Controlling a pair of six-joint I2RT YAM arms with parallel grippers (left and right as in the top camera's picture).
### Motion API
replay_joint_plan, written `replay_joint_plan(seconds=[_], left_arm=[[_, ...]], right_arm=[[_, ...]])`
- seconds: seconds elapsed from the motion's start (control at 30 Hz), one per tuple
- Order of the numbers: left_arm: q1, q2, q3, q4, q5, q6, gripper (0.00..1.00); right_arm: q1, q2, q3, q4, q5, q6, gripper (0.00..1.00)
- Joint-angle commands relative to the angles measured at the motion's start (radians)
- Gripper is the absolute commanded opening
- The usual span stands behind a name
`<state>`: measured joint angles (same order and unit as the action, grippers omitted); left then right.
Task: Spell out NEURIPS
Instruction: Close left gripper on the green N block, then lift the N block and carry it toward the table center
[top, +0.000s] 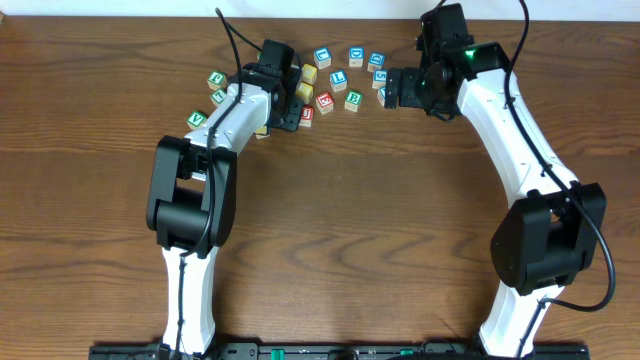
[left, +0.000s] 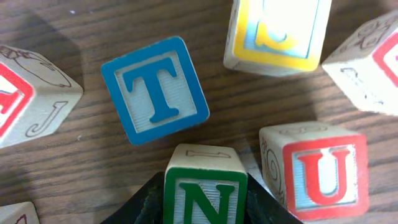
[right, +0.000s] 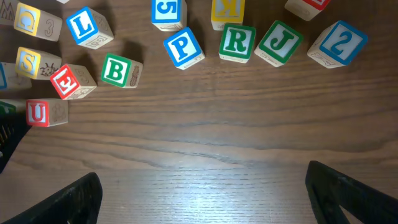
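Note:
A green N cube (left: 205, 196) stands on the table between the black jaws of my left gripper (left: 205, 208), which is closing on its two sides. Right beside it is a red U cube (left: 326, 174). In the right wrist view I see a blue P cube (right: 183, 46), a green R cube (right: 237, 41), a red E cube (right: 64, 81), the U cube (right: 37, 112) and a yellow S cube (right: 28, 62). My right gripper (right: 202, 193) hovers open over bare wood in front of them. No I cube shows.
Other cubes lie among them: a blue T (left: 155, 89), a green B (right: 116, 70), a blue L (right: 81, 25), a green J (right: 282, 42) and a blue 2 (right: 339, 41). All cluster at the table's far edge (top: 330, 20).

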<state>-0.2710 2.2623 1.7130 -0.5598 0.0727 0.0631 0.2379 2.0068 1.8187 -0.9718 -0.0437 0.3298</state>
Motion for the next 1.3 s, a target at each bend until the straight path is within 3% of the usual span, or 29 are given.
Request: replay_joint_plan(seconds=[0.0,0.3,0.57,0.87,1.1,1.27], left_arm=[[-0.001,-0.018,-0.002,0.010,-0.002,-0.055,0.36],[-0.001,-0.031,-0.002,0.006,-0.002,-0.156,0.31],[-0.001,-0.154,-0.001,-0.036,-0.002,-0.174,0.31],[-0.023,-0.315,-0.001,-0.241,-0.002,-0.216,0.26],[-0.087,-0.322,-0.007,-0.421,-0.002,-0.276,0.26],[-0.150,-0.321,-0.066,-0.409,-0.002,-0.288,0.26]], right_arm=[[0.006,0.008,0.018,-0.001,0.015,0.006,0.99],[0.007,0.008,0.018,-0.001,0.015,0.006,0.99],[0.007,0.008,0.018,-0.001,0.015,0.006,0.99],[0.007,0.008,0.018,-0.001,0.015,0.006,0.99],[0.007,0.008,0.018,-0.001,0.015,0.006,0.99],[0.007,0.008,0.018,-0.001,0.015,0.006,0.99]])
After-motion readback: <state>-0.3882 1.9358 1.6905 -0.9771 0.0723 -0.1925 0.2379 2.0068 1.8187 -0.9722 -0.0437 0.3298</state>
